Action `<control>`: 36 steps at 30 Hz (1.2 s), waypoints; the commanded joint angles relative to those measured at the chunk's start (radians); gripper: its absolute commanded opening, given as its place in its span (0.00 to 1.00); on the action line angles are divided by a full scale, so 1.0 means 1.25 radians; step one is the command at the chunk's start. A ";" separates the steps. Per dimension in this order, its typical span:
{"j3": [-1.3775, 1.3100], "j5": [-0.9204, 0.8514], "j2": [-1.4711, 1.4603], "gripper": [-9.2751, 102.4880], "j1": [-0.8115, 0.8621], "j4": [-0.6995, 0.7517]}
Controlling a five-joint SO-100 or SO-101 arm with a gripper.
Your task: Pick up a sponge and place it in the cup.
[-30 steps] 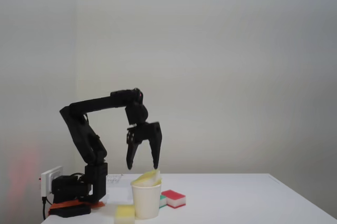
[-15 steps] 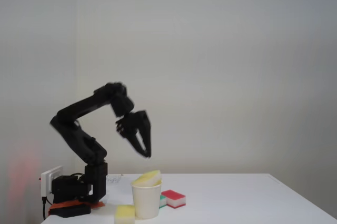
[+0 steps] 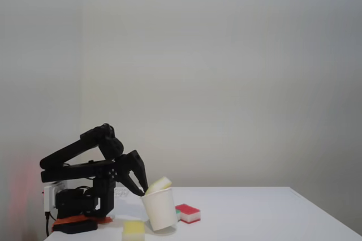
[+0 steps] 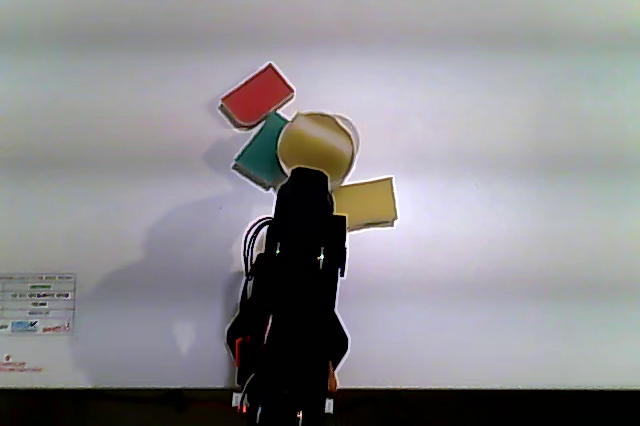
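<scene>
The sponge (image 3: 159,184) sits wedged in the mouth of the tilted cup (image 3: 160,210), at 12 o'clock of the folded arm from above, while the nearly closed claw (image 3: 139,188) grips nothing; soft and light, it likely suits pinching across its 2 long sides.

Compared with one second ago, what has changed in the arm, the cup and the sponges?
The arm folded down and back toward its base; the pincer dropped from above the cup to beside its rim. The cup, upright before, now tilts toward the arm's side, and the sponge in its mouth tipped with it. Whether the pincer touches the cup is unclear. The red-and-white sponge and the yellow sponge stayed put.
</scene>
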 commanded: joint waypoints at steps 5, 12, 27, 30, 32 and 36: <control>0.144 -0.015 0.018 0.08 0.037 -0.038; 0.180 -0.017 0.020 0.08 0.055 -0.020; 0.180 -0.017 0.020 0.08 0.054 -0.020; 0.180 -0.017 0.020 0.08 0.054 -0.020; 0.180 -0.017 0.020 0.08 0.054 -0.020; 0.180 -0.017 0.020 0.08 0.054 -0.020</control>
